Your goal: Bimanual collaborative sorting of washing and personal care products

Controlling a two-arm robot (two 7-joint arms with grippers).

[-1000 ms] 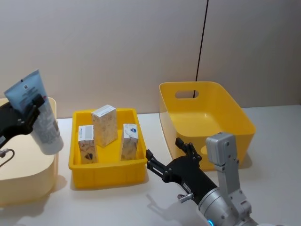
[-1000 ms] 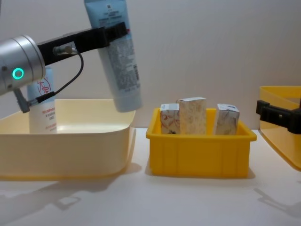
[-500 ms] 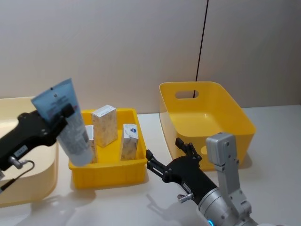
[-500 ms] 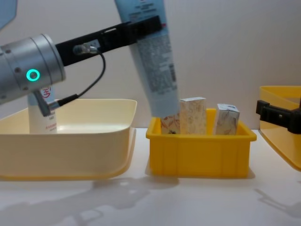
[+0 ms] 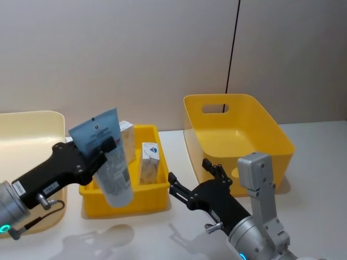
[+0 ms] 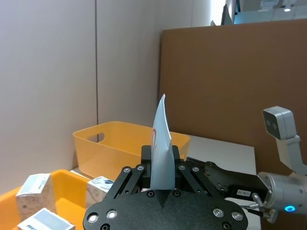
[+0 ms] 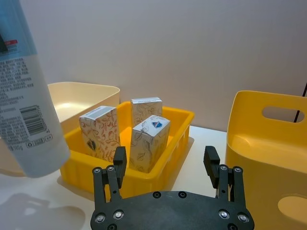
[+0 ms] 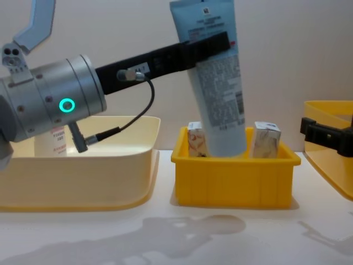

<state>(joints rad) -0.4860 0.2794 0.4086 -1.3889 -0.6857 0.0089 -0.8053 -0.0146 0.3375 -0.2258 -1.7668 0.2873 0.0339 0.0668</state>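
tube aloft, right arm waiting

at 8 o'clock the left jaws are clamped on the crimped top of a soft, flat pale-blue tube (image 5: 111, 168). its long axis is near upright, cap end down by the front rim of the small yellow bin (image 5: 135, 196) of boxy printed cartons (image 5: 149, 161). at 5 o'clock the right jaws gape empty, the tube toward their 10 o'clock.

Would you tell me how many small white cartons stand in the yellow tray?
3 cartons in the yellow tray: one at its left end, one at the back middle, one at its right end.
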